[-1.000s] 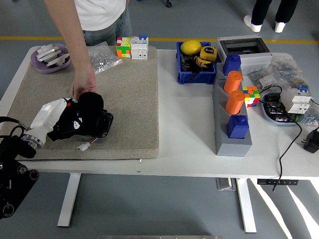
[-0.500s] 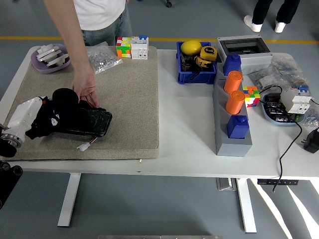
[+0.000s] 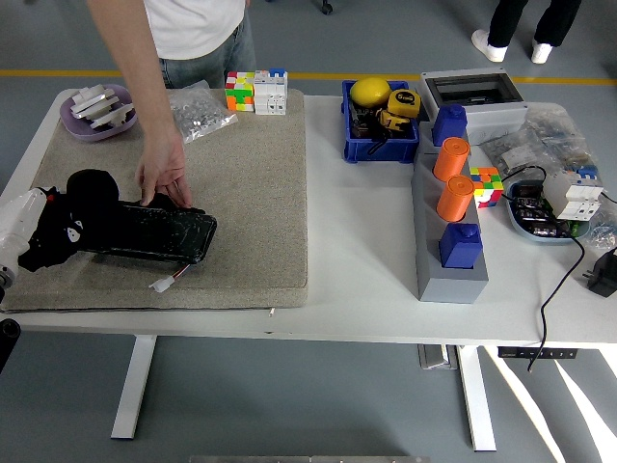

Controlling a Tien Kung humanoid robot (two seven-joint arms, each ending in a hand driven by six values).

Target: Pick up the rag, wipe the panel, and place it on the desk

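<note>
A glossy black panel (image 3: 159, 236) lies on the beige mat (image 3: 260, 193) at the left, with a small white connector on wires at its front edge. My left hand (image 3: 56, 231) is at the panel's left end, near the table's left edge, curled on a black rag (image 3: 89, 185) that bulges above it. Only its white wrist cover (image 3: 17, 217) and dark fingers show; the arm is mostly out of frame. A person's hand (image 3: 164, 178) presses on the panel's far edge. My right arm is out of sight.
On the mat's far side are a purple dish of metal parts (image 3: 96, 111), a bag of small parts (image 3: 201, 109) and puzzle cubes (image 3: 254, 92). To the right stand a blue bin (image 3: 379, 135), a grey block with orange and blue caps (image 3: 451, 241), and a black cable (image 3: 559, 285).
My left hand has slid left with the rag, from the panel's middle to its left end, uncovering most of the panel. The person's hand has stayed at the panel's far edge.
</note>
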